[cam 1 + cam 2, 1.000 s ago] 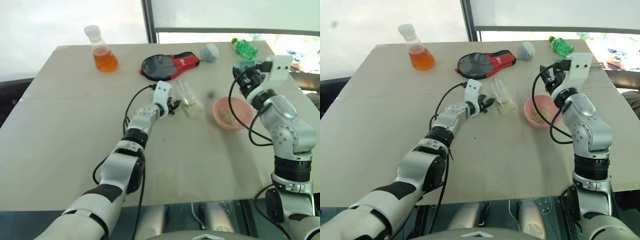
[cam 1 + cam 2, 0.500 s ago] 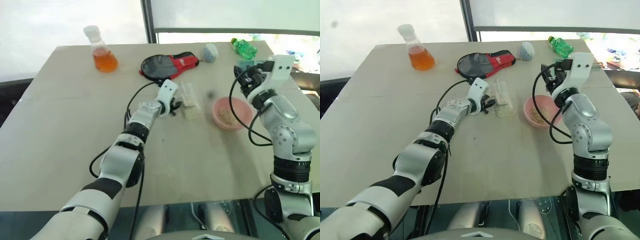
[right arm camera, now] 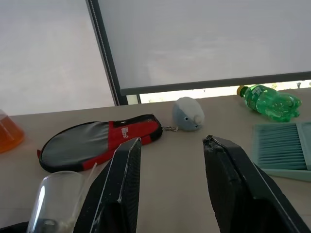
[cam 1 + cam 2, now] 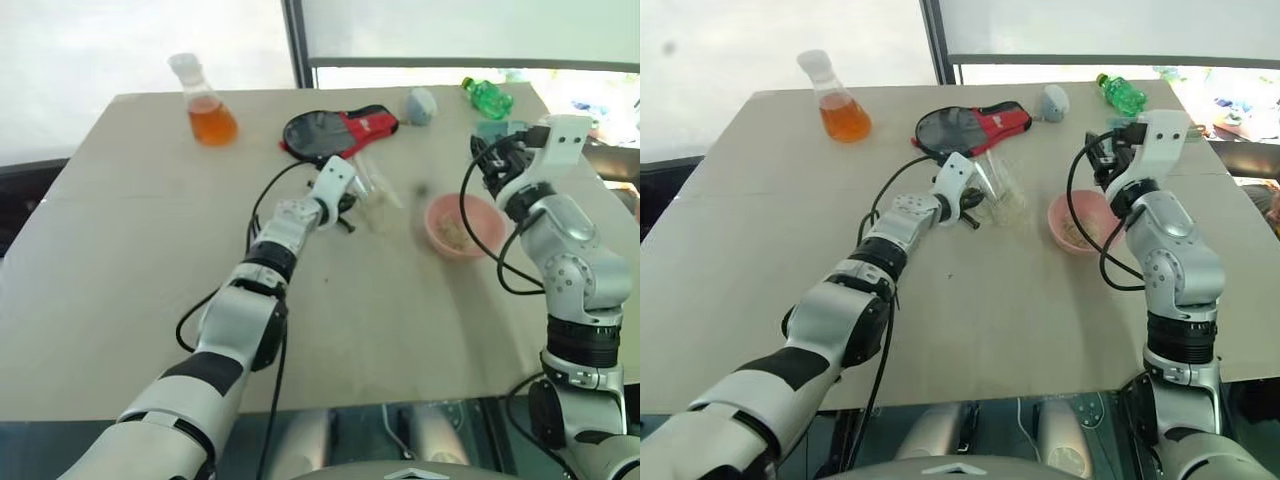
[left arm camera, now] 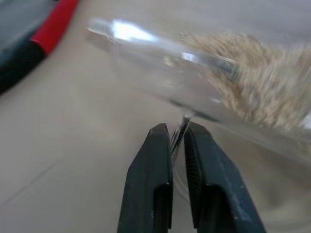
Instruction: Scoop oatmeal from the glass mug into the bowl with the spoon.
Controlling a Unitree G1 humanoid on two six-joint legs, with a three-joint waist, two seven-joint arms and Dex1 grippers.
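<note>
Glass mug (image 5: 204,82) handle (thin) pinched in left hand (image 5: 177,138).

A flask (image 4: 204,102) of orange liquid stood at the bench's (image 4: 120,260) far left, with a black-and-red pouch (image 4: 335,129), a small grey toy (image 4: 421,104), a green bottle (image 4: 489,97) and a teal dustpan (image 3: 284,150) along the far edge.

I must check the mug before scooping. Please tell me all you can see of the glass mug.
The glass mug is small, clear and colourless, with a thin handle. It is tilted, its open mouth up and toward the table's far edge, between the red-and-black pouch and the pink bowl. Pale oatmeal lies inside. The left tool is shut on its handle.
</note>
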